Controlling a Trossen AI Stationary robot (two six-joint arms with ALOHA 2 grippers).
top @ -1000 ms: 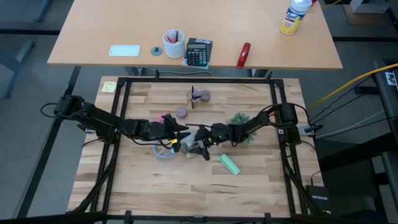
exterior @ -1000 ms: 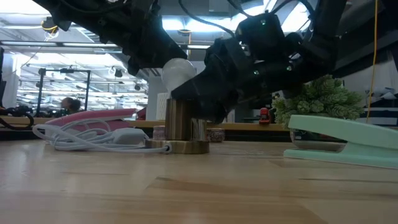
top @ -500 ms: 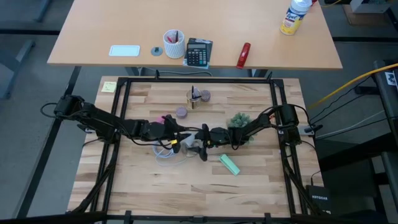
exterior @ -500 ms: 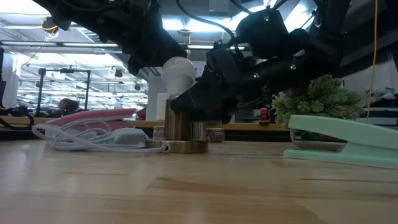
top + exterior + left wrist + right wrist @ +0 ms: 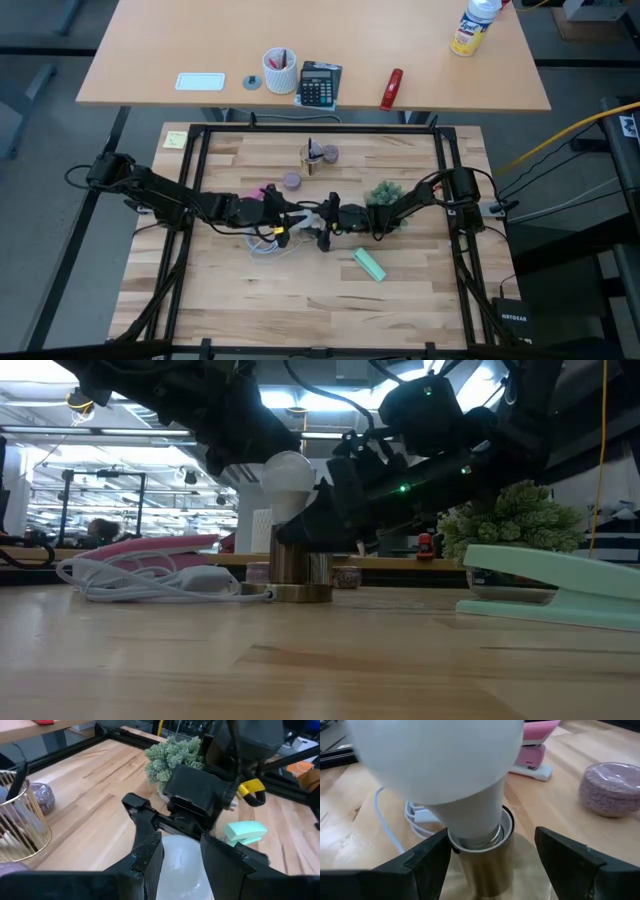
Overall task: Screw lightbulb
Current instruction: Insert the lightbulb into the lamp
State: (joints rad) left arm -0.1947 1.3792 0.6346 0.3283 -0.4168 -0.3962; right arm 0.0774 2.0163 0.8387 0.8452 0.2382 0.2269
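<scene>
High view: we see both arms meeting at the middle of the table (image 5: 330,300); the left gripper (image 5: 291,222) reaches in from the frame's left, the right gripper (image 5: 322,222) from the right, with the bulb (image 5: 306,221) between them, mostly hidden. A mint bar (image 5: 369,264) lies just lower right of them, a plant (image 5: 386,192) to the upper right, a white cable (image 5: 262,246) at lower left. Low view: we note the bulb (image 5: 288,476) standing upright, left of frame centre, its base down in the brass socket (image 5: 299,572), which sits on the wood; dark gripper bodies crowd it from both sides. The mint bar (image 5: 548,589) is at the right edge, the cable (image 5: 150,580) at left. Left wrist view: the left gripper's fingers (image 5: 146,859) press on the bulb (image 5: 182,865) from both sides, closed around its globe at the frame's bottom centre; the right arm (image 5: 197,800) faces us just beyond. Right wrist view: the bulb (image 5: 445,770) fills the upper left, neck seated in the socket (image 5: 487,862); the right gripper's fingers (image 5: 427,857) stand spread wide either side of the socket, touching nothing we can see. A pink stapler (image 5: 532,755) lies behind.
</scene>
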